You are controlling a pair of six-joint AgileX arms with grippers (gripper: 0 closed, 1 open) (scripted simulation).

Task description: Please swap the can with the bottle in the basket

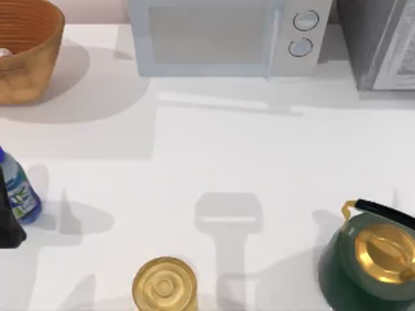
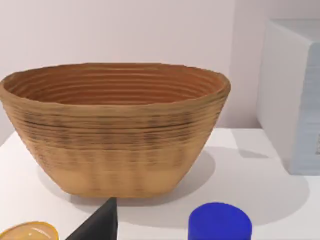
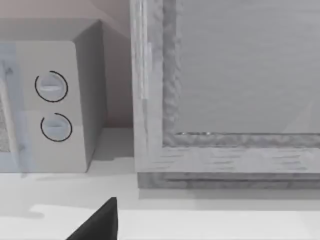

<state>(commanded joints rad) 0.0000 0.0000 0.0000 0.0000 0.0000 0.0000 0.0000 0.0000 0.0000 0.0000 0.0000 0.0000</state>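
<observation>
The bottle [image 1: 19,191] stands at the left edge of the table, upright, its long axis vertical and its blue cap [image 2: 220,221] pointing up; from above, the blue body with its white-and-green label leans slightly toward the frame's edge. Just beside it, at the very left border of the top view, sits a dark shape — the left gripper [image 1: 8,223] — touching or nearly touching the bottle's lower side; whether its jaws are spread or pinching the bottle I cannot tell.

The basket [image 1: 29,71] sits in the table's far left corner, upright with its ribbed inside open to the top. A small pale thing with a red mark [image 1: 4,53] peeks at its inner left wall, too cropped to name. In the left wrist view the basket [image 2: 112,145] stands beyond the blue cap, well apart from it.

Along the near edge, left of centre, stands a wide all-gold round tin [image 1: 164,285]; in the near right corner, a dark green kettle [image 1: 369,262] with a gold lid. A white microwave [image 1: 227,35] lines the far edge, and a grey cabinet [image 1: 382,42] fills the far right corner — the right wrist view faces these two.
</observation>
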